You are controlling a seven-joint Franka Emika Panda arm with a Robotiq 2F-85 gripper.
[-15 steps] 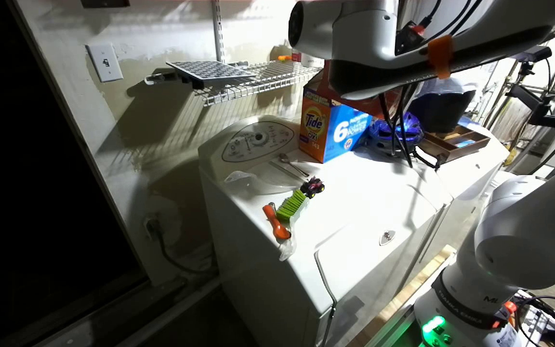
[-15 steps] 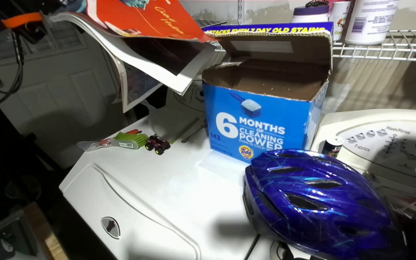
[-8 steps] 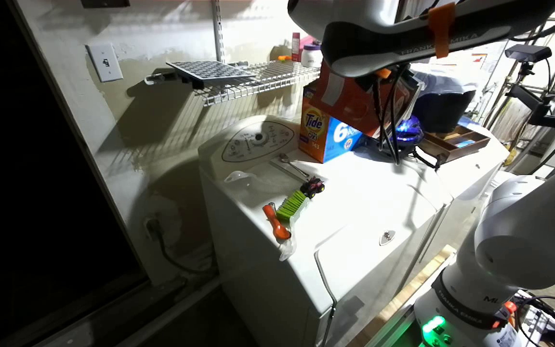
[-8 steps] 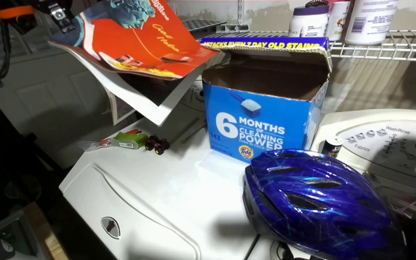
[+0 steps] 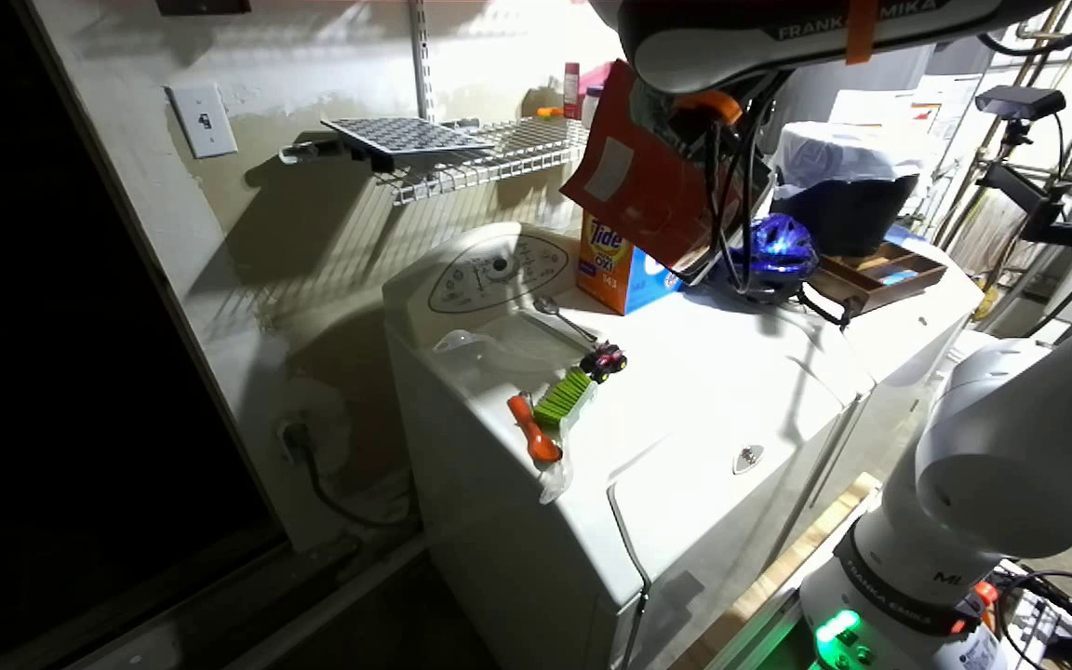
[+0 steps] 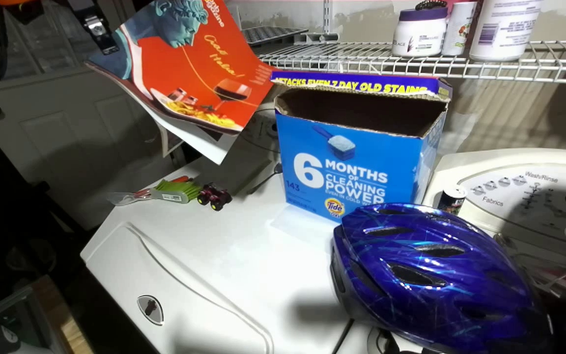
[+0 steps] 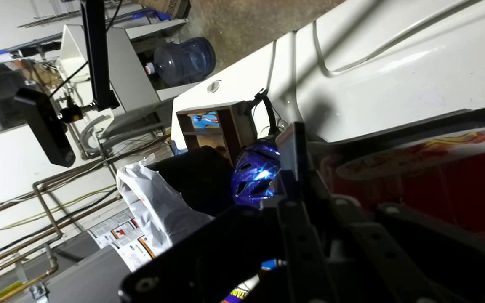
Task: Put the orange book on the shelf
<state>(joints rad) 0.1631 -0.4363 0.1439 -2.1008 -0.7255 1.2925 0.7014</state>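
The black two-fingered gripper point(image 7: 306, 162) pinched the thin, orange-red paper book point(image 6: 204, 73) by an edge (likely light, floppy, best held spine-side).

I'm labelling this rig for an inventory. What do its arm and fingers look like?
The arm is white with rounded links, black sections, pale FRANKA EMIKA lettering, an orange band, black cables and a green light at its base. The fingers are dark and jointed.
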